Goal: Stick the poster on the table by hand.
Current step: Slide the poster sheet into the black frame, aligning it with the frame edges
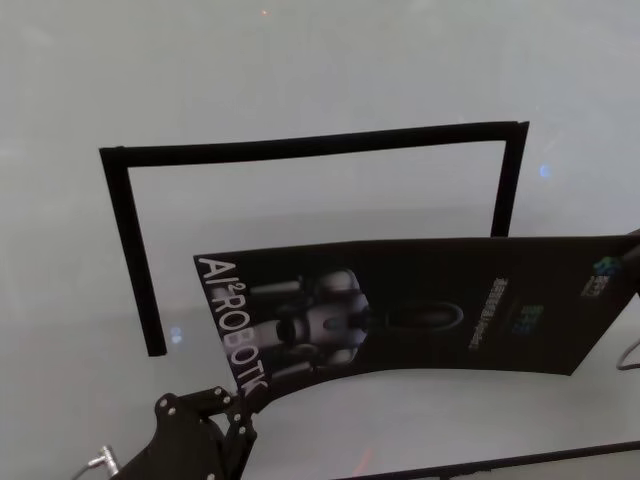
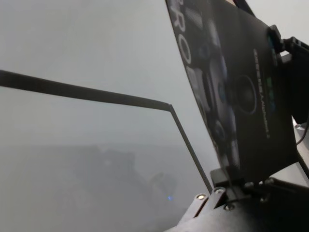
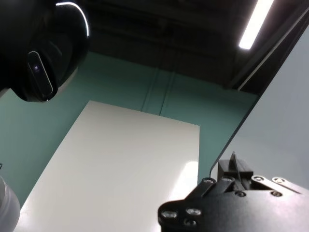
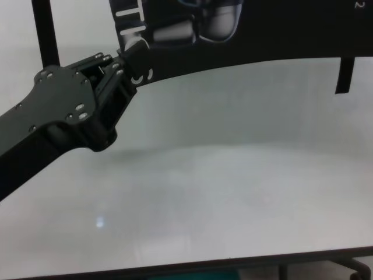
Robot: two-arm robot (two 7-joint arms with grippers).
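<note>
White table (image 4: 233,192), left hand (image 4: 131,58) gripping poster (image 1: 420,300)

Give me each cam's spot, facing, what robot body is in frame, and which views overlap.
Head: high, looking forward and down at the table, tape outline and poster; left gripper at the bottom.
Chest: low, looking across the tabletop; left forearm and left gripper, jaws shut on the poster's lower-left corner.
Left wrist: along that gripper toward the poster, right gripper at the far edge.
Right wrist: tilted up at ceiling and wall; the robot's head, own gripper.
Shared: head, chest and left wrist show the poster and tape outline.
</note>
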